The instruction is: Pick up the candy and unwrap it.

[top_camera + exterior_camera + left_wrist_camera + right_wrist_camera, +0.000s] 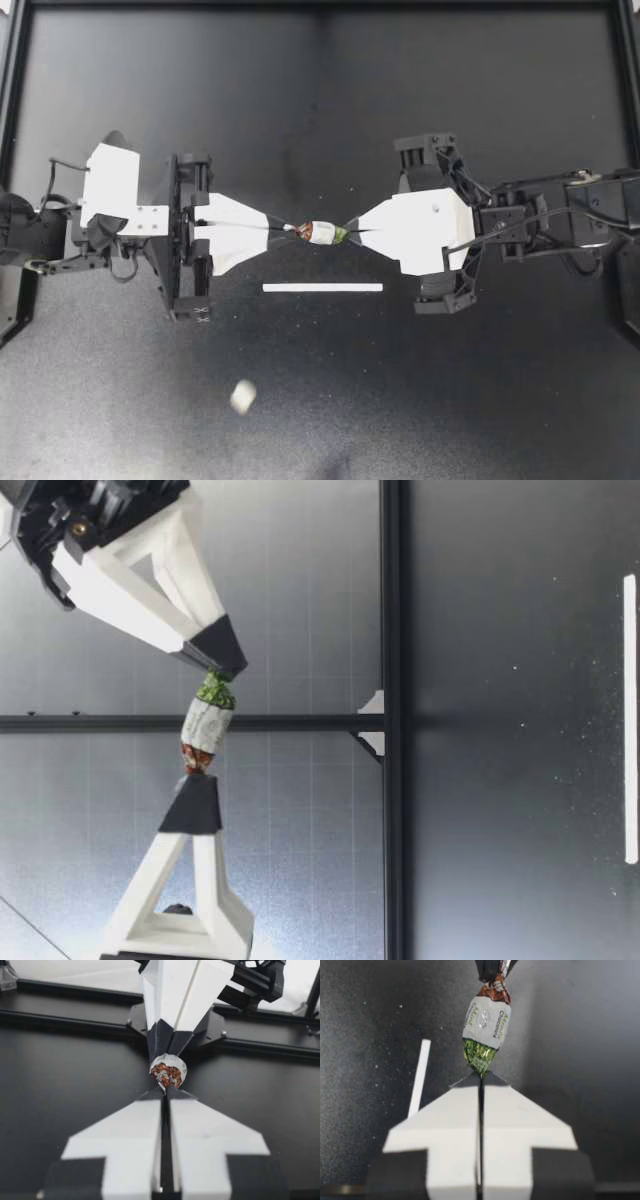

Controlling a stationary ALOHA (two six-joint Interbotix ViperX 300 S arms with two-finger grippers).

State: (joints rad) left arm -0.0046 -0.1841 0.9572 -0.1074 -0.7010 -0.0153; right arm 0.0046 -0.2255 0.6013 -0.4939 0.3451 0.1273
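I judge the pick-up and the unwrapping done: only the empty wrapper hangs in the air over the middle of the table [480, 400], strung between my two grippers, and from table height it sits clear above the surface. My left gripper [278, 231] is at the wrapper's 9 o'clock with its fingers pressed together on the brown twisted tail. My right gripper [352, 232] is at 3 o'clock, fingers likewise closed tight, pinching the green foil tail. The white band of wrapper looks intact and both twists look wound, but the wrapper has opened and the candy is out. The next move, as I read it, calls for opening both grippers to let the wrapper drop. Neither pinch needs to stay firm now, though each grips only a thin bit of foil that could slip out or tear. For room, I have open table on every side. A white strip [322, 288] lies flat at the wrapper's 6 o'clock, parallel to the 9-to-3 line and down on the surface, so it should not interfere. The unwrapped white candy is moving farther off at about 7 o'clock, well apart. The table's raised dark rim [320, 6] at 12 o'clock is far away, and each arm can retreat toward its own side.
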